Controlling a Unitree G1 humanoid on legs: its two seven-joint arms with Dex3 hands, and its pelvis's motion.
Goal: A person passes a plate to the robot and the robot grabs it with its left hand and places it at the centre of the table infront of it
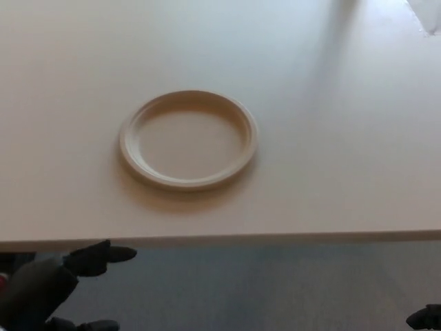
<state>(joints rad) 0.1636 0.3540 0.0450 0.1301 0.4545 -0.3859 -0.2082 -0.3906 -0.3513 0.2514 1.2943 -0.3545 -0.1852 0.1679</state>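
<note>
A cream round plate [188,140] lies flat on the pale table [331,124], left of the middle of the picture and near the front edge. My left hand [62,286] is low at the bottom left, below the table's front edge, open with its fingers apart and holding nothing. It is well clear of the plate. Only a dark tip of my right hand [426,317] shows at the bottom right corner.
The table's front edge [275,238] runs across the lower part of the picture, with grey floor [275,289] beneath it. A whitish object [427,14] sits at the top right corner.
</note>
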